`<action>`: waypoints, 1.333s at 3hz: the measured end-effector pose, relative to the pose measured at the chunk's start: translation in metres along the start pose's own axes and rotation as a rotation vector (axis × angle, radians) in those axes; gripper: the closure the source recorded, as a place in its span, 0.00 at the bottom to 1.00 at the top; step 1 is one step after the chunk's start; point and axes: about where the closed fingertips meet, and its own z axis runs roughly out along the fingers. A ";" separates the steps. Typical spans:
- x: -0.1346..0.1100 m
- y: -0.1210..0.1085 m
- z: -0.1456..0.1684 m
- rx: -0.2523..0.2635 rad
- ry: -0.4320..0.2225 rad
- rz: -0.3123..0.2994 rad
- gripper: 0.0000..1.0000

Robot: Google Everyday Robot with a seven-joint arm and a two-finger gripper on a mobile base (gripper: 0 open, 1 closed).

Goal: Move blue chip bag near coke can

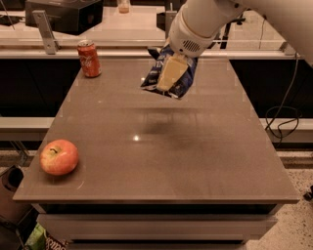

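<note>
The blue chip bag [182, 80] hangs in the air above the far middle of the grey table [195, 161], crinkled, with white lettering. My gripper [171, 74] comes down from the white arm at the upper right and is shut on the blue chip bag; one pale finger lies across its front. The coke can [89, 58] stands upright at the table's far left corner, well to the left of the bag. The bag's shadow falls on the table below it.
A red-yellow apple [59, 156] sits near the table's front left corner. A counter with dark equipment [63, 14] and a metal bracket [44, 31] runs behind the table. A cable [283, 122] hangs at the right.
</note>
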 end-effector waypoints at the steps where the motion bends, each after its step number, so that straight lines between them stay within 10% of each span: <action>1: -0.018 -0.024 0.013 0.027 -0.068 -0.032 1.00; 4: -0.061 -0.062 0.061 0.098 -0.175 -0.072 1.00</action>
